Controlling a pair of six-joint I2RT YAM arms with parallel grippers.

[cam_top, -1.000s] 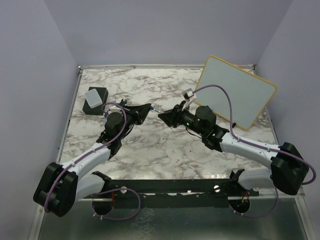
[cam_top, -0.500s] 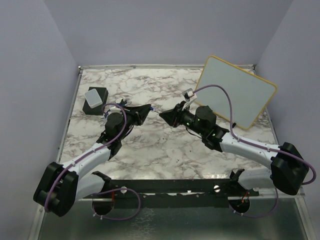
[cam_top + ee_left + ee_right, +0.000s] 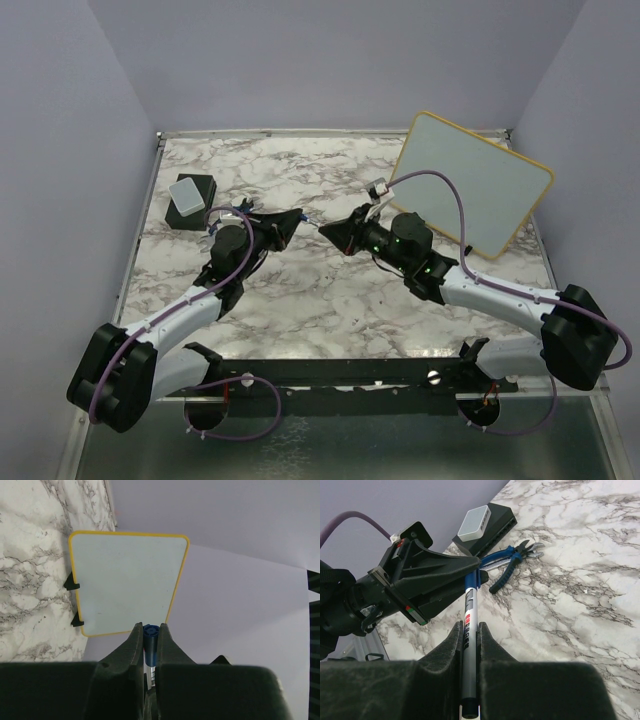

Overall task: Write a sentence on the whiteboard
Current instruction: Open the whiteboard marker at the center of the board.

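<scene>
L gripper (image 3: 150, 626) is pinching the marker (image 3: 470, 597) at its blue cap end. R gripper (image 3: 469, 625) is clamping the white barrel; red label, print too small to read. Whiteboard (image 3: 125, 575) is standing straight ahead of L's tips, well apart.

Marble-patterned tabletop (image 3: 330, 310) hemmed by plain lavender walls (image 3: 300, 60) on three sides (even, soft light); black rail (image 3: 340, 372) along near edge.
</scene>
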